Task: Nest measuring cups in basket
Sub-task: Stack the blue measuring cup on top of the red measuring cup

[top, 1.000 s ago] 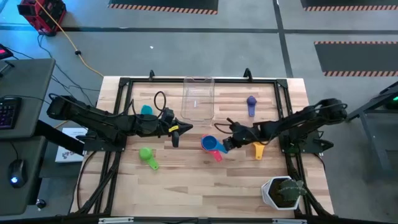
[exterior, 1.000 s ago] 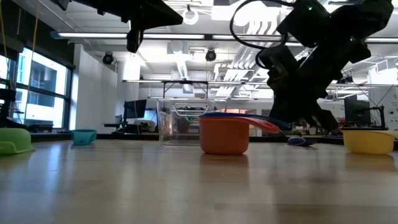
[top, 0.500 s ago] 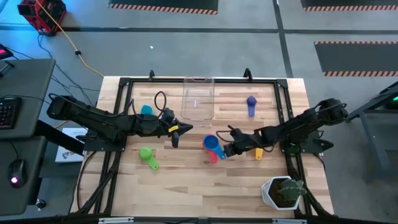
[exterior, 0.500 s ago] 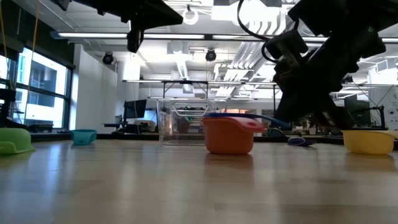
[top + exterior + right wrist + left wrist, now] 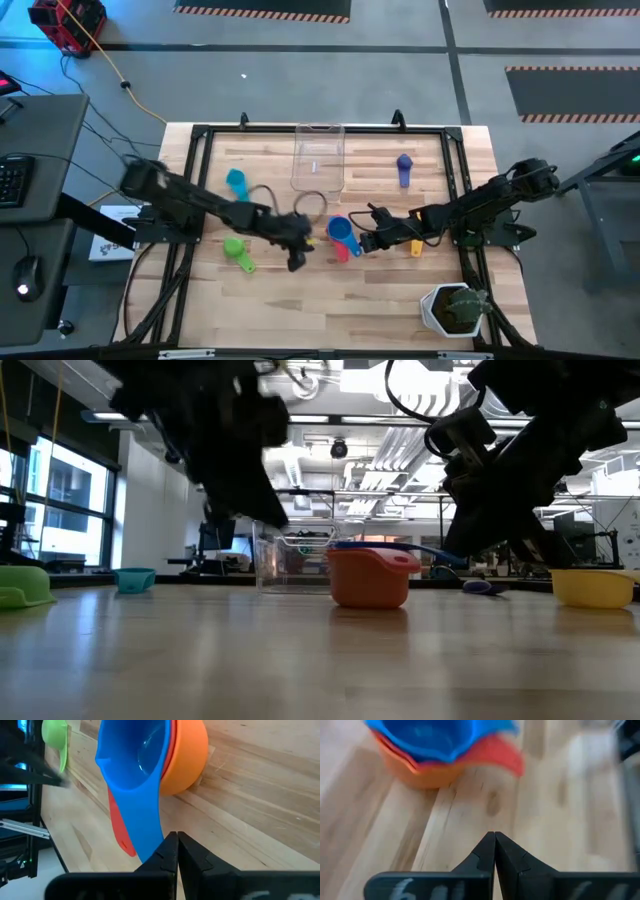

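Note:
A blue measuring cup (image 5: 338,229) sits nested in a red cup and an orange cup (image 5: 367,578) at mid-table. Their handles point toward the near edge. My right gripper (image 5: 176,839) is shut, slanting down just right of the stack, at the blue handle's free end. My left gripper (image 5: 297,262) is shut and slants down over bare wood left of the stack and nearer the front edge, pointing at it (image 5: 495,836). The clear basket (image 5: 318,158) stands at the far middle. Green (image 5: 237,250), light blue (image 5: 236,180), purple-blue (image 5: 404,168) and yellow (image 5: 415,244) cups rest singly on the table. My right gripper's shut fingers (image 5: 162,852) stand right against the free end of the blue cup's handle (image 5: 149,842), coming slanting down from the table's right. Whether they touch it I cannot tell. The stack rests on the table on the orange cup's base. My left gripper touches nothing.
A white pot with a green plant (image 5: 455,308) stands at the near right corner. A black frame (image 5: 200,135) runs along the table's edges. Bare wood lies along the near edge between the green cup and the plant.
My left gripper has swung down and toward the near edge, tipping downward, and now hangs low beside the stack. My right gripper has shifted slightly toward the near edge. The nested stack has turned a little on the table.

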`<action>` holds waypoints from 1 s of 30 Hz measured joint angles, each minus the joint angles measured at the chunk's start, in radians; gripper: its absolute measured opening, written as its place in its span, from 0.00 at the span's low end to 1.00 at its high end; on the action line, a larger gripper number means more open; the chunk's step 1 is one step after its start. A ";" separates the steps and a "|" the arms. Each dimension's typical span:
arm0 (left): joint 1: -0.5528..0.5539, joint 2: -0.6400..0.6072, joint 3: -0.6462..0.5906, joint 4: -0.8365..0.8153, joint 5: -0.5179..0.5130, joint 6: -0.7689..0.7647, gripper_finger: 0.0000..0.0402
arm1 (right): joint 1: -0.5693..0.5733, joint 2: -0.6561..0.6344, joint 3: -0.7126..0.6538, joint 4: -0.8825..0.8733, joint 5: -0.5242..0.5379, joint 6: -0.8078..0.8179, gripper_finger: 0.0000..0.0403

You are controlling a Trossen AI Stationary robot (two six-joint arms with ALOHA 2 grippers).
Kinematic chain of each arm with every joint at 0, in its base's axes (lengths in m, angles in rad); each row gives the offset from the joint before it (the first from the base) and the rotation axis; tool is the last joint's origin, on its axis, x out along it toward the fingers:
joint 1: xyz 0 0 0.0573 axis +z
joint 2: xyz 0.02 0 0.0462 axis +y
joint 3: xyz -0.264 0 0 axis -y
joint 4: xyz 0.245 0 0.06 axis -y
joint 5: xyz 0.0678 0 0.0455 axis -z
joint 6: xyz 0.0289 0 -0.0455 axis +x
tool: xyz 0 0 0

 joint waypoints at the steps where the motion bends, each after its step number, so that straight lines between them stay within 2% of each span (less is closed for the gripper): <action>1: -0.001 0.043 0.018 -0.002 -0.004 0.015 0.00 | 0.000 0.000 0.000 0.000 0.000 0.000 0.00; 6: -0.001 0.200 0.116 0.025 -0.056 0.090 0.00 | 0.000 0.000 0.000 0.000 0.002 0.015 0.00; 11: 0.010 0.275 0.183 0.063 -0.057 0.139 0.00 | 0.008 0.000 0.004 0.003 0.002 0.019 0.00; 16: 0.022 0.307 0.194 0.148 -0.049 0.170 0.00 | 0.026 0.005 0.004 0.014 0.003 0.048 0.00; 25: 0.035 0.306 0.193 0.213 -0.043 0.160 0.00 | 0.069 0.006 0.004 0.051 0.084 0.131 0.00; 30: 0.035 0.306 0.193 0.217 -0.043 0.160 0.00 | 0.070 0.007 0.011 0.045 0.095 0.146 0.00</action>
